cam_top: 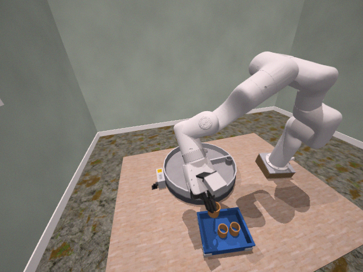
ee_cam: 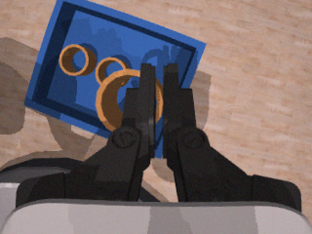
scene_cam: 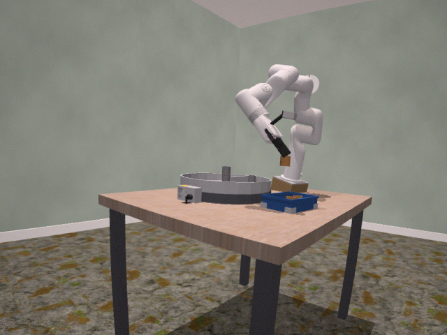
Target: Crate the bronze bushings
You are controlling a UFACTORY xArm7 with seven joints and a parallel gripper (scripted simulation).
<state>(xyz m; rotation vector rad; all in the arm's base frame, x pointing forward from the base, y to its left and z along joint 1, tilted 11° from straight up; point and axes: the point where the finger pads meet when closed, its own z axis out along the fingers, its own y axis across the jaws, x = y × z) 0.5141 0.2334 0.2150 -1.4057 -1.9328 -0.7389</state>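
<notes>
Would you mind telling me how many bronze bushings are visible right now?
3. Two bronze bushings stand side by side in the blue crate; a third hangs pinched by its wall in the gripper above the crate's side towards the turning table. The arm may hide others on the turning table.

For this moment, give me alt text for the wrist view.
The gripper pinches the wall of a bronze bushing above a blue crate holding two more bronze bushings, on a wooden table.

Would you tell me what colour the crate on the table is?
Blue: the shallow rectangular crate shows best in the top view.
</notes>
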